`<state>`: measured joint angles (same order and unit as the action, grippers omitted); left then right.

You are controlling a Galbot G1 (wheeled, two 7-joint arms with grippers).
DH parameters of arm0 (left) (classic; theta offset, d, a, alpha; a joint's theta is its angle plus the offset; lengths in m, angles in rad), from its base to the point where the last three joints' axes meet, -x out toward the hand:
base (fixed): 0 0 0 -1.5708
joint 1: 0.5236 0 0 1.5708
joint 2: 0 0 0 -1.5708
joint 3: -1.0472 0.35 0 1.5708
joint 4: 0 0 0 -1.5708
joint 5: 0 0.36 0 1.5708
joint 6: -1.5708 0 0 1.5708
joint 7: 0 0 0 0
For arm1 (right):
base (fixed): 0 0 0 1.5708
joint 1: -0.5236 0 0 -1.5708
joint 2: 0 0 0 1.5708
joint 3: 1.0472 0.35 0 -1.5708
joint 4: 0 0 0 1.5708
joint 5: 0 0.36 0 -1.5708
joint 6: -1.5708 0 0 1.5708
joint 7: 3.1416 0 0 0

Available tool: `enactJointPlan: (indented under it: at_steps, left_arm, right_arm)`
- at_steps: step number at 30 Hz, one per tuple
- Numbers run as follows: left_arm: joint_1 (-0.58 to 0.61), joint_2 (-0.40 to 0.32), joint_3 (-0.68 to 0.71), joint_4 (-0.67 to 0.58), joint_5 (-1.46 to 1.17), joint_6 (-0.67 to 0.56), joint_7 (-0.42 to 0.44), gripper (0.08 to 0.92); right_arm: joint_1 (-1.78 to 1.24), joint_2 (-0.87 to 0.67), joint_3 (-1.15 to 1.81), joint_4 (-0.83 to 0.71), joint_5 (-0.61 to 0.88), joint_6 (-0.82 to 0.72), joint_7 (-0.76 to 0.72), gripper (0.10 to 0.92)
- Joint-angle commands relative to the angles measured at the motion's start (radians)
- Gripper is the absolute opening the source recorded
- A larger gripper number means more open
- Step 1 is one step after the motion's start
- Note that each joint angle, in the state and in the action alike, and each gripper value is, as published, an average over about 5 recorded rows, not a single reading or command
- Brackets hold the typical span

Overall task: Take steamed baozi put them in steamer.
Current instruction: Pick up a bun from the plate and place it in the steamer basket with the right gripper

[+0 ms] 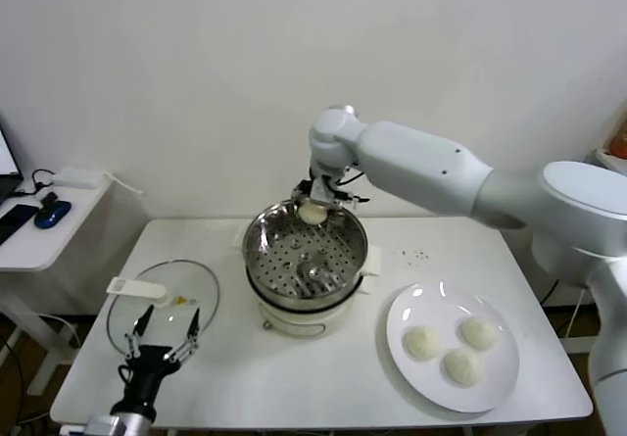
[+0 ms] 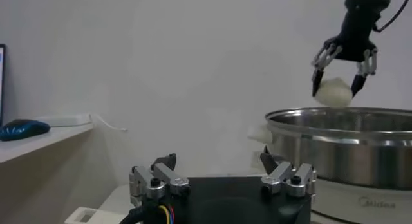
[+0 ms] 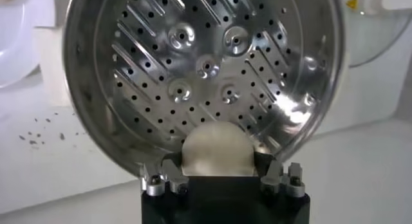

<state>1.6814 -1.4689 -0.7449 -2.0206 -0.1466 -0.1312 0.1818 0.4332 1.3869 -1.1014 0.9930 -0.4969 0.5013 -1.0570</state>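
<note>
The steamer (image 1: 306,260) is a shiny steel basket with a perforated bottom on a white pot base at the table's middle. My right gripper (image 1: 313,204) is shut on one off-white baozi (image 1: 312,215) and holds it over the steamer's far rim. In the right wrist view the baozi (image 3: 214,147) sits between the fingers above the perforated bottom (image 3: 206,71). In the left wrist view that gripper (image 2: 336,82) and baozi (image 2: 334,92) hang above the steamer rim (image 2: 341,119). Three more baozi (image 1: 423,343) (image 1: 479,333) (image 1: 461,366) lie on a white plate (image 1: 411,304). My left gripper (image 1: 159,336) is open and empty near the table's front left.
A flat glass lid (image 1: 167,304) with a white handle lies left of the steamer, just beyond the left gripper. A small side table (image 1: 39,235) with a blue mouse stands at the far left. Dark crumbs (image 1: 411,255) lie on the table behind the plate.
</note>
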Motion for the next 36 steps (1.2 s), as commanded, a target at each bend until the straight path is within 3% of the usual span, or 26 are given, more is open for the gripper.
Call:
enactJointPlan:
  at_steps: [1,7,30,36]
  left_arm:
    - [-0.003,-0.003,0.002,-0.001,0.010,0.009,0.001,0.823]
    - [-0.002,-0.004,0.001,0.002,0.008,0.009,0.000,0.823]
    - [0.008,-0.009,0.000,0.010,0.008,0.003,-0.003,0.823]
    - [0.016,-0.012,-0.001,0.009,0.007,0.001,-0.004,0.823]
  right_arm:
    - [-0.060,0.041,0.028,-0.065,-0.104,0.036,0.002,0.729]
    - [-0.088,0.066,0.062,-0.114,-0.161,0.064,0.009,0.727]
    - [-0.122,0.083,0.068,-0.140,-0.141,0.063,0.006,0.736]
    - [-0.121,0.086,0.074,-0.147,-0.140,0.066,0.004,0.793]
